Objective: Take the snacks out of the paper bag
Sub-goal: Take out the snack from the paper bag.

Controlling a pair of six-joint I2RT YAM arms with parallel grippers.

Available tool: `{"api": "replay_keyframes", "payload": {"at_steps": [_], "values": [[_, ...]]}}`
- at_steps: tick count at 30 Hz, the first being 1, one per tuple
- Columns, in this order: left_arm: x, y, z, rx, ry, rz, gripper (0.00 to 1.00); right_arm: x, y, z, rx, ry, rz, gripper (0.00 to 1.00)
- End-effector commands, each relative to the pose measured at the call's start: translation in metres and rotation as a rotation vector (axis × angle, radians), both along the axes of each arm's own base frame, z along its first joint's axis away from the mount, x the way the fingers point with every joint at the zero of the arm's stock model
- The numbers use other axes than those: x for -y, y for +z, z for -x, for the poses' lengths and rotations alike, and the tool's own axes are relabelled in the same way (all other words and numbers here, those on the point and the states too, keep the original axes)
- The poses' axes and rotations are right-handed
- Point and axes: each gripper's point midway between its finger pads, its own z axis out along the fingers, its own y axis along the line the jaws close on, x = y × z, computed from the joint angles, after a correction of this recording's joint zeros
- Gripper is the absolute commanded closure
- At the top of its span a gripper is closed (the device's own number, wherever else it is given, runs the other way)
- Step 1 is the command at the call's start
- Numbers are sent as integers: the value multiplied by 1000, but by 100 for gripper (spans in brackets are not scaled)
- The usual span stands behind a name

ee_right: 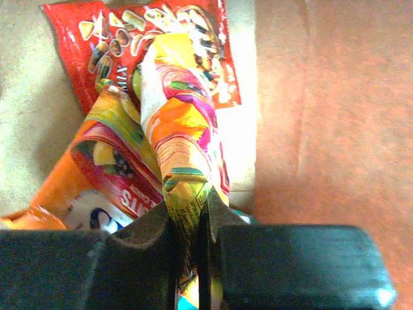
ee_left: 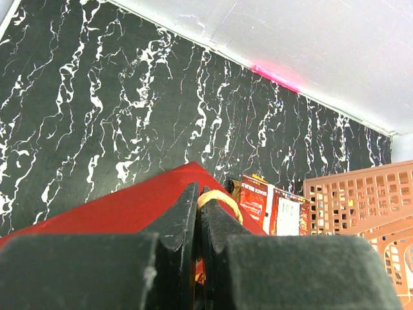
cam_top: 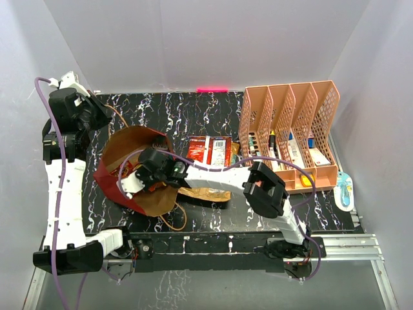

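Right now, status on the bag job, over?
Left gripper shut on paper bag handle. Right gripper inside bag, shut on yellow packet. Red packet and orange packet lie under it. Nothing seen blocking the mouth.

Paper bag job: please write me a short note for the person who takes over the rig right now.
Left gripper: shut on the paper bag at its handle, holding it.
Right gripper: inside the bag, shut on a yellow packet.
Done: red packets and a brown packet lie on the table.
To do: lift the yellow one out; a red packet and an orange packet are inside.
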Motion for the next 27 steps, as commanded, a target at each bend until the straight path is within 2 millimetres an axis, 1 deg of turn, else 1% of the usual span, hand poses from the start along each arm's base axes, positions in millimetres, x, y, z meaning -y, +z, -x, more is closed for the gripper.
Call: {"api": "replay_keyframes", "payload": {"at_steps": [1,4,7,9,11,13,14,15,16,17,18,19,21,22,24,27], "values": [[1,5,5,31,1,3,100,2,129,3,10,-17,-290,93],[-1,6,3,31,7,0,100,12,152,9,-54,-52,-352,93],[-1,7,3,33,10,-1,100,21,179,18,-134,-89,-419,93],[-1,8,3,33,9,-1,100,28,205,26,-214,-116,-474,93],[-1,8,3,32,10,-3,100,39,228,38,-308,-138,-512,93],[-2,8,3,34,14,-6,100,53,249,52,-397,-155,-538,93],[-3,7,3,33,15,-8,100,65,264,60,-441,-169,-570,93],[-3,8,3,33,16,-9,100,76,273,68,-478,-180,-594,93],[-3,6,2,30,16,-9,100,88,274,76,-519,-189,-604,93],[-3,5,2,29,17,-9,100,105,285,88,-548,-179,-637,93],[-3,4,1,27,17,-10,100,118,288,97,-573,-172,-659,93],[-3,3,1,25,18,-11,100,131,287,105,-598,-173,-679,93],[-4,0,0,21,19,-12,100,160,282,116,-627,-195,-721,93],[-4,-1,0,17,18,-12,100,175,277,120,-628,-212,-738,93],[-4,-2,-1,15,17,-13,100,203,265,119,-603,-276,-777,93],[-3,-2,-3,14,14,-13,100,240,243,102,-529,-429,-843,93]]}}
